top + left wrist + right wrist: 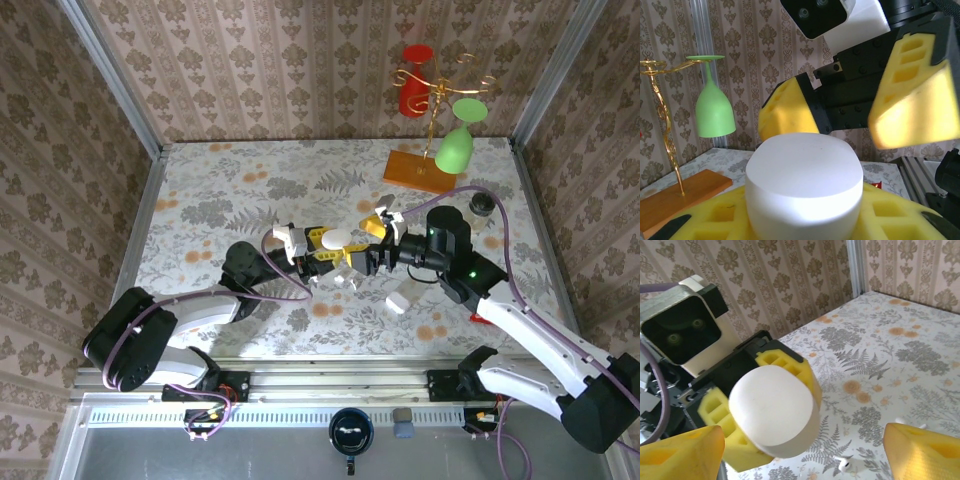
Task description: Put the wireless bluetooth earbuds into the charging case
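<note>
Finds the left gripper (332, 248) narrowed onto a white, smooth, pebble-shaped plastic charging case (805, 185), yellow foam pads (705, 220) pressed against its flanks. Judges the hold deliberate: case raised clear of the floral-patterned table (220, 190) and turned toward the opposite arm, presumably as a steady target for opening or loading.

Notes the right gripper (370, 245) spread wide and empty, its own yellow fingers (920, 100) standing either side of the case, just beside it, without touching. Reads this as an approach or a release at the lid end; cannot tell which.

Sees no raised lid and no seam gap on the case. Rates it as shut, contents hidden.

Locates the earbuds (844, 463), tiny glossy whitish plastic pieces, outside the case: one lying on the table below the raised case, others scattered near it in the overhead view. Records none in either gripper.

Places the task at an early stage, with the case to be opened and the earbuds to be picked up. Flags the small size and gloss of the earbuds as a slip risk for broad foam pads.

Notes, further back, a gold wire stand (437, 110) on an orange wooden base (415, 170), carrying a green glass (455, 150) hung bowl-down and a red glass (412, 85) beside it, well apart from the work.
</note>
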`<action>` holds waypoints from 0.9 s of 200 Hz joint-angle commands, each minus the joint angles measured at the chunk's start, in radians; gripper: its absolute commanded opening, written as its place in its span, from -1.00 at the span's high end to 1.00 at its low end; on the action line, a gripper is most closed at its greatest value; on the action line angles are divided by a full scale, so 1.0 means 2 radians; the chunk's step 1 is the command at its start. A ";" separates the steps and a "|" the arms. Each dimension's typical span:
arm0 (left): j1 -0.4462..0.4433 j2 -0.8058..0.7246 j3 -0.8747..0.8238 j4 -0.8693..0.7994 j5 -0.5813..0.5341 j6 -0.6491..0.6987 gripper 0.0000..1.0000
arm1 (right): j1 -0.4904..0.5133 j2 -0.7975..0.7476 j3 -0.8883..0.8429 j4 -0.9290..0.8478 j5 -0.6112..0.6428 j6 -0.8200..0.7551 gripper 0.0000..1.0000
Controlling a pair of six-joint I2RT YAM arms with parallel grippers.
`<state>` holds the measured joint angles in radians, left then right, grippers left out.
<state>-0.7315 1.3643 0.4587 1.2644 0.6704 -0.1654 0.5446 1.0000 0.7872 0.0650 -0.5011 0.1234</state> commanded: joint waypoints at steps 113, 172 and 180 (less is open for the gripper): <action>-0.002 -0.014 0.011 0.014 0.029 -0.008 0.25 | 0.002 0.005 0.002 0.063 0.099 -0.004 -0.68; -0.002 -0.014 0.010 0.014 0.043 0.002 0.25 | 0.002 0.017 0.025 0.055 0.099 0.016 -0.68; -0.003 -0.015 0.009 0.014 0.043 0.002 0.25 | 0.002 0.015 0.029 0.050 0.099 0.018 -0.68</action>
<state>-0.7300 1.3640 0.4614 1.2339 0.6956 -0.1837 0.5507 1.0241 0.8021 0.1844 -0.3523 0.1345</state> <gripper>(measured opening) 0.378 0.840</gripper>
